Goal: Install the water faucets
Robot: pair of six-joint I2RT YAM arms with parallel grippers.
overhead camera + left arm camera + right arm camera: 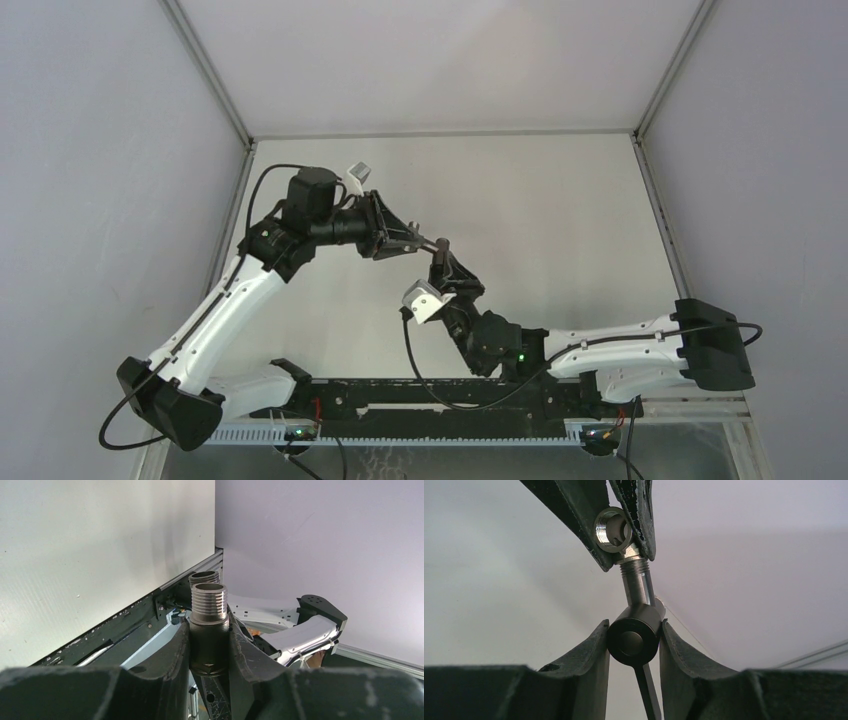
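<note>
The left gripper (209, 626) is squeezed shut on the silver pipe piece (613, 530), which sits right between its fingertips. The right gripper (634, 625) is squeezed shut on the dark tap (633, 641), also right between its fingertips. The tap's thin handle (647, 692) hangs down past them. Its shiny stem reaches up and meets the pipe piece at the screw part. I think the job now is screwing the two together. To do it well, line both up straight, hold one steady, and turn the other slowly so the screw lines do not jam. No words or labels can be read anywhere
</note>
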